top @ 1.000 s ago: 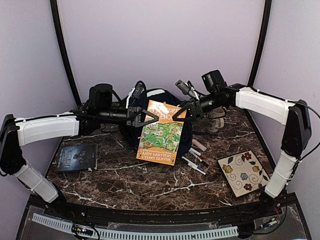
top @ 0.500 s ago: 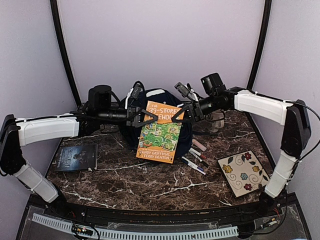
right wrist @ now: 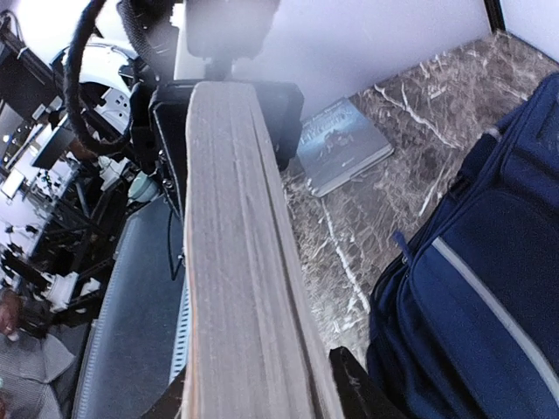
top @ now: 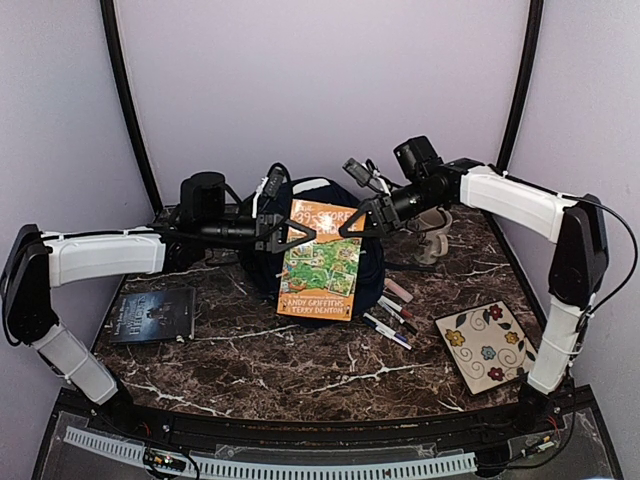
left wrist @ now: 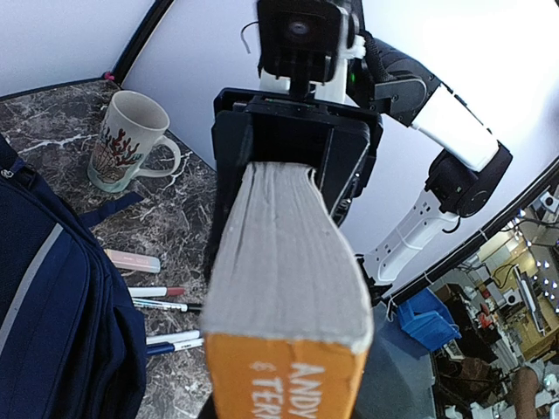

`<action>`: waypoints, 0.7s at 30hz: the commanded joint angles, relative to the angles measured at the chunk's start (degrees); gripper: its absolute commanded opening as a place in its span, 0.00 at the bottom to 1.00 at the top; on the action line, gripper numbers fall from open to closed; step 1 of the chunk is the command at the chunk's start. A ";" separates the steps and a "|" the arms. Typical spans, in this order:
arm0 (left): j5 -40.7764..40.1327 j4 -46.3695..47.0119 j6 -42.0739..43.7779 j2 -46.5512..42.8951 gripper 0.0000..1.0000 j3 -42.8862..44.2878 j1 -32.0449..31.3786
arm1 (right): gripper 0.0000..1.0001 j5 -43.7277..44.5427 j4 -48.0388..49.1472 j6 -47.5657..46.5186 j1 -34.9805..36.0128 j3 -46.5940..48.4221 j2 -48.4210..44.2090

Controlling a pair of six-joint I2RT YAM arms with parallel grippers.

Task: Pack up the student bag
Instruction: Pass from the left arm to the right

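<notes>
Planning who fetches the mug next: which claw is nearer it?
Right. The right claw straddles the orange book at the edge toward the mug; the left claw grips its opposite edge, farther away.

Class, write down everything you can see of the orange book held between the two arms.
The book is a thick, closed paperback with an orange cover, a green illustrated panel and the authors' names in white along the bottom. Its page block looks greyish. It hangs upright and slightly tilted, cover facing the top camera, in front of the bag. The left gripper clamps its upper left edge; the right gripper is open around its upper right edge. Whether it touches the bag is unclear.
</notes>
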 commanded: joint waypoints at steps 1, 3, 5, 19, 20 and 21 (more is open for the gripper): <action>-0.83 12.71 -4.59 -2.36 0.00 -1.44 -0.57 | 0.48 0.94 9.52 4.87 -0.10 -3.31 -1.38; -2.03 16.51 -6.14 -2.47 0.00 -1.96 -0.41 | 0.53 -0.31 11.37 6.12 -0.18 -4.86 -1.47; -3.57 19.40 -7.48 -2.34 0.00 -2.29 -0.21 | 0.57 -1.65 12.75 7.32 -0.18 -5.65 -1.28; -12.41 29.34 -11.82 -1.52 0.00 -7.12 0.86 | 0.50 -9.31 39.16 26.49 -0.39 -19.02 -5.08; -12.50 29.38 -11.79 -1.38 0.00 -7.22 0.87 | 0.50 -9.31 40.49 26.49 -0.37 -19.47 -5.36; -12.44 29.52 -12.02 -1.14 0.00 -7.19 0.87 | 0.50 -9.31 41.89 26.49 -0.39 -20.09 -5.58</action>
